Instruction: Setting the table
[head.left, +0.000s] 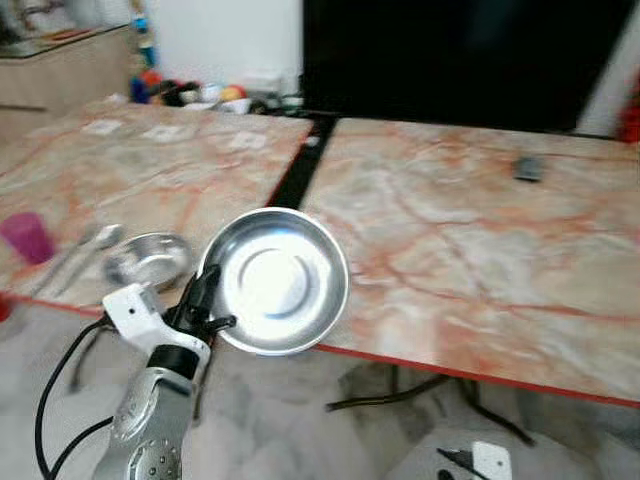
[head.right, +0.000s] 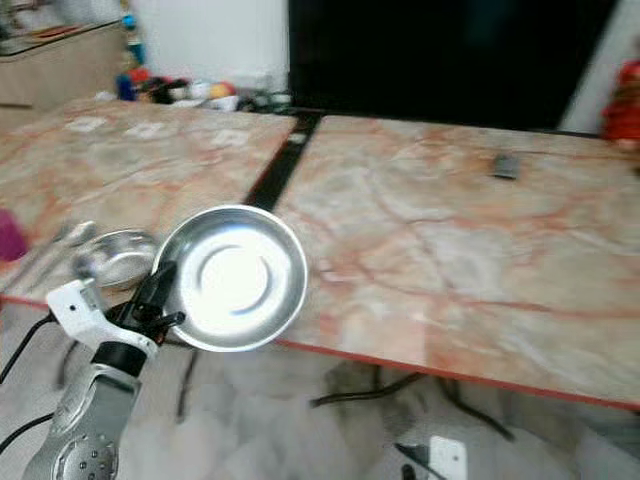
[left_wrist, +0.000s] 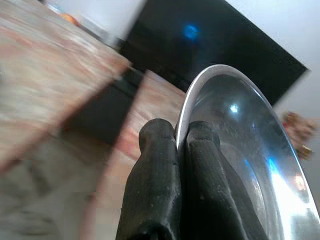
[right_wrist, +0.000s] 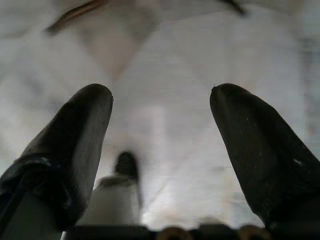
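Note:
My left gripper (head.left: 207, 291) is shut on the rim of a shiny steel plate (head.left: 277, 281), holding it tilted up in front of the near edge of the marble table (head.left: 470, 250). In the left wrist view both black fingers (left_wrist: 165, 170) pinch the steel plate's (left_wrist: 235, 150) edge. On the table's left part lie a smaller steel bowl (head.left: 150, 259), a spoon (head.left: 95, 245) and a pink cup (head.left: 28, 237). My right gripper (right_wrist: 160, 145) hangs low over the pale floor, open with nothing between its fingers.
A dark gap (head.left: 300, 170) splits the table into two slabs. A small dark object (head.left: 527, 168) lies far right on the table. Coloured clutter (head.left: 190, 92) sits at the far left end. A black panel (head.left: 460, 60) stands behind. Metal table legs (head.left: 400, 395) cross the floor below.

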